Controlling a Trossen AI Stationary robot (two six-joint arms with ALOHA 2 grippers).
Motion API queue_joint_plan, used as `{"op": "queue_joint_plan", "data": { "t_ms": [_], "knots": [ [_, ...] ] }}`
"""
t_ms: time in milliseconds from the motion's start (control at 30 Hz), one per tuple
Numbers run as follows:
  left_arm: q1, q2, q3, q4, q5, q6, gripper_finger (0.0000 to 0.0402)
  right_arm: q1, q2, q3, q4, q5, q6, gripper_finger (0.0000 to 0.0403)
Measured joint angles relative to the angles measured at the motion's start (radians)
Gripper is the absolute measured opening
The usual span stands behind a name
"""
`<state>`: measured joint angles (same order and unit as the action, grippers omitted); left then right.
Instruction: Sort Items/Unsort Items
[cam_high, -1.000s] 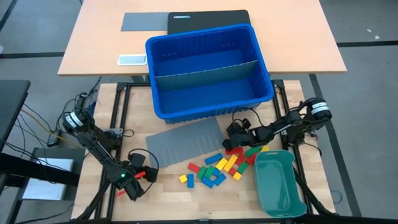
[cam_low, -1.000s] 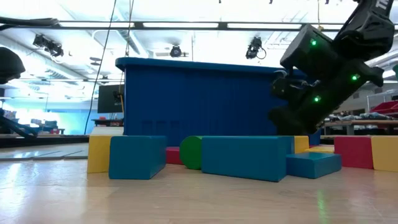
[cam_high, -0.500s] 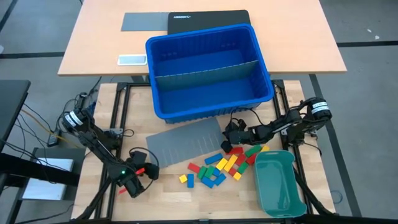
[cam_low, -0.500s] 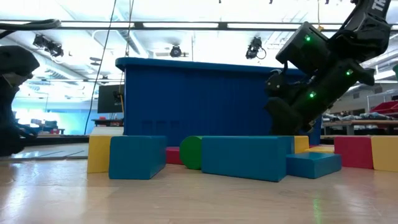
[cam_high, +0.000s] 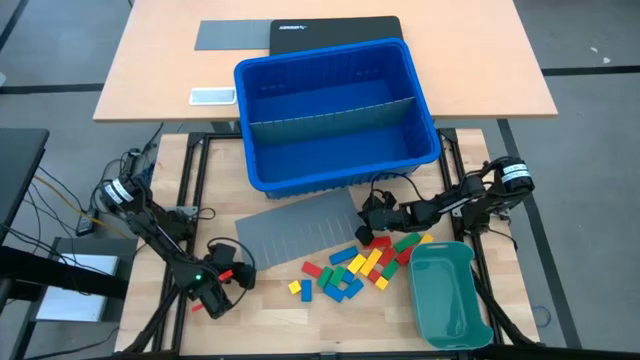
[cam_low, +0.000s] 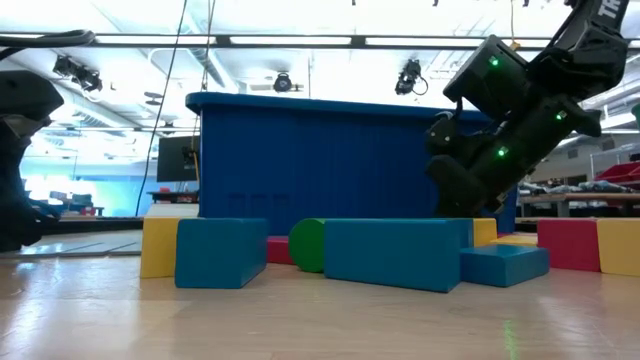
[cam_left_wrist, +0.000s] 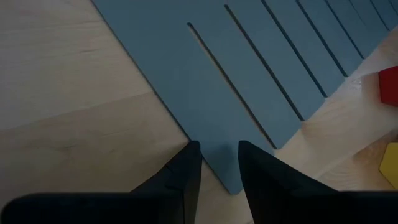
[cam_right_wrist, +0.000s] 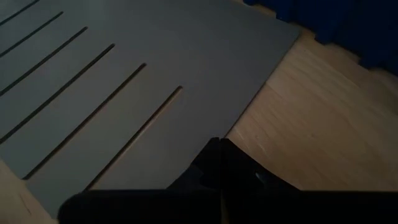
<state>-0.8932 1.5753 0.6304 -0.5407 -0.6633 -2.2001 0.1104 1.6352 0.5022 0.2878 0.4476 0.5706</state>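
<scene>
Left end effector (cam_high: 222, 283) low at the near-left part of the counter (cam_high: 270, 310), fingers (cam_left_wrist: 186, 171) slightly apart with nothing between them. Its wrist camera looks down on the near corner of the grey slotted sheet (cam_left_wrist: 249, 81); the corner shows in the gap between the fingertips. Whether they touch the sheet I cannot tell.

Right end effector (cam_high: 366, 228) at the sheet's opposite end, just beside its right edge, fingers pressed together and empty. From its own wrist camera the closed tips (cam_right_wrist: 219, 162) sit over the sheet's edge where it meets bare wood.

Blocks (cam_high: 355, 268): loose cluster of red, yellow, green and blue pieces on the wood, in front of the sheet and to its right, running up to the left side of the teal tray (cam_high: 448, 295). A few red and green ones lie just beside my right end effector. One yellow and one blue block lie apart at the cluster's left. From table height, big blue blocks (cam_low: 395, 252) stand nearest, with yellow, red and a green round end behind.

Blue bin (cam_high: 335, 115) stands behind the sheet with a grey divider across its inside; no blocks seen in it. Tray looks bare inside.

Farther desk behind carries a dark laptop-like slab (cam_high: 335, 28), a grey mat (cam_high: 232, 34) and a small pale device (cam_high: 212, 96).
</scene>
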Motion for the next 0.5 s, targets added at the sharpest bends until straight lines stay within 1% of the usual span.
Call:
{"op": "queue_joint_plan", "data": {
  "t_ms": [167,233,300,367,433,500],
  "knots": [
    [-0.003,-0.017,0.012,0.009,-0.039,0.054,0.0116,0.003,0.0,0.0,0.004,-0.001,-0.01,0.0],
    [-0.002,-0.025,0.04,0.056,-0.132,0.107,0.0115,0.005,0.005,0.005,0.037,-0.058,-0.015,0.0],
    [0.001,-0.034,0.057,0.059,-0.188,0.163,0.0115,0.01,0.004,0.004,0.049,-0.099,-0.024,0.0],
    [-0.004,-0.026,0.079,0.062,-0.204,0.216,0.0115,0.008,0.004,0.003,0.068,-0.128,-0.034,0.0],
    [-0.001,-0.032,0.108,0.067,-0.232,0.261,0.0115,0.009,0.004,0.003,0.089,-0.131,-0.045,0.0],
    [0.0,-0.032,0.119,0.061,-0.236,0.293,0.0115,0.01,0.004,0.003,0.093,-0.133,-0.047,0.0]
  ]
}}
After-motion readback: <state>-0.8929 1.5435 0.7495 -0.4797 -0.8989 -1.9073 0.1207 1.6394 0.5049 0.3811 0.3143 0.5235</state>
